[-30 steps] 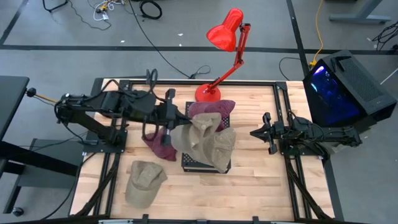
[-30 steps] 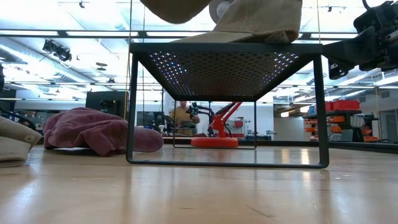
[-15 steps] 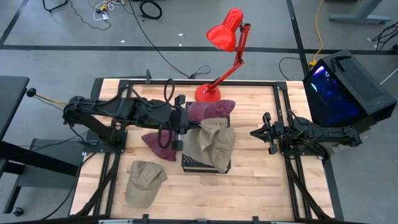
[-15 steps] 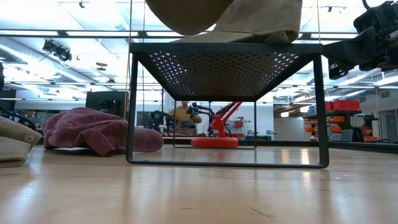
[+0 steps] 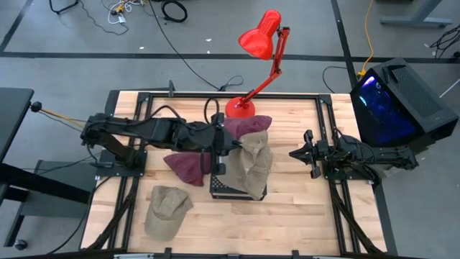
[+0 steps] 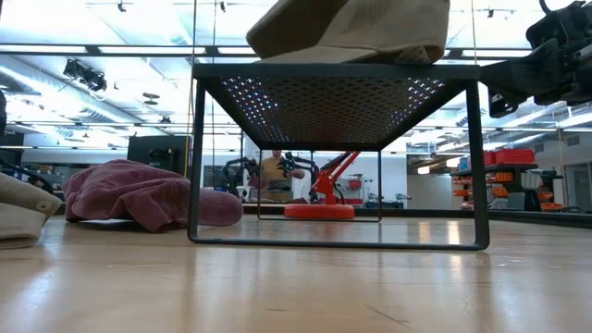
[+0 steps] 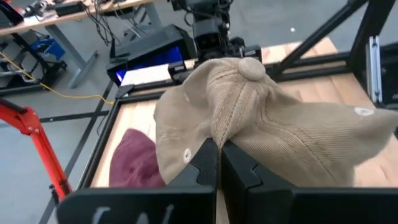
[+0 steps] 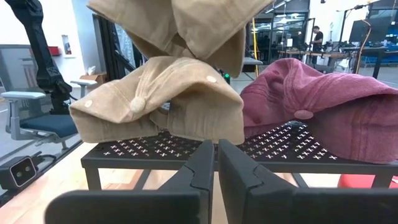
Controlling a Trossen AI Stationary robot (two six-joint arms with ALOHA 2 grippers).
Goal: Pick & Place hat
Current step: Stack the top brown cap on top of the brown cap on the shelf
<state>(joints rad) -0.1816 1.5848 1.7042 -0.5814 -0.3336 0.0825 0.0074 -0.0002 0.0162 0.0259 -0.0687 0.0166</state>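
- Left gripper: clenched on a fold of the tan hat, which hangs from its fingertips above the black mesh stand.
- Stand contents: a second tan cap just under the held hat, and a maroon cap beside it on the far side of the left gripper.
- Change: the left arm has reached farther over the stand since a second ago; the held hat now sits lower.
- View differences: only the low view shows the hat's underside against the stand top; only the high and low views show a loose tan cap and another maroon cap on the table.
- Right gripper: fingers closed, empty, well apart from the stand.
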